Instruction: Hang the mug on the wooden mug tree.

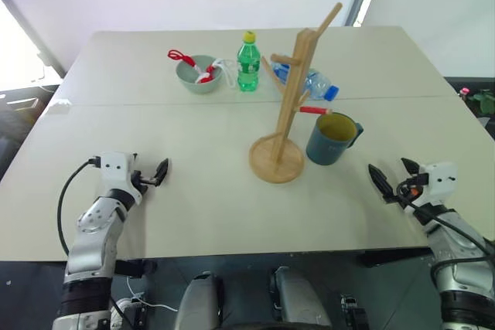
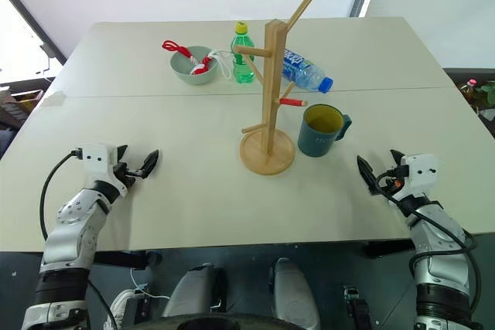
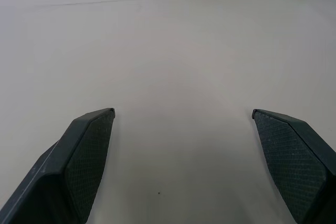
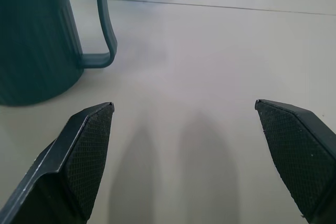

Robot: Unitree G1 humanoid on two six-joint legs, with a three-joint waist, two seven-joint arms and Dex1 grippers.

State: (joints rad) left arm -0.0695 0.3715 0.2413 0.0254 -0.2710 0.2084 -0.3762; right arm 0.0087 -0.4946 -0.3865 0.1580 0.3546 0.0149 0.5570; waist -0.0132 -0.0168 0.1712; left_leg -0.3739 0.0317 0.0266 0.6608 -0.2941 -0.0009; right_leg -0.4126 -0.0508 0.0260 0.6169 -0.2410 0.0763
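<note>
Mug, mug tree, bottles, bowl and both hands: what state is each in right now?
mug: upright on the table, not hung, handle facing the right hand.
wooden mug tree: standing, pegs bare.
green bottle: upright, capped.
clear bottle: lying on its side, blue cap on.
bowl: upright, red-and-white items inside.
left hand: open, holding nothing.
right hand: open, holding nothing.

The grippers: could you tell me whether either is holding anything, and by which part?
Nothing is held. The left gripper and right gripper are open and empty; the mug stands on the table.
</note>
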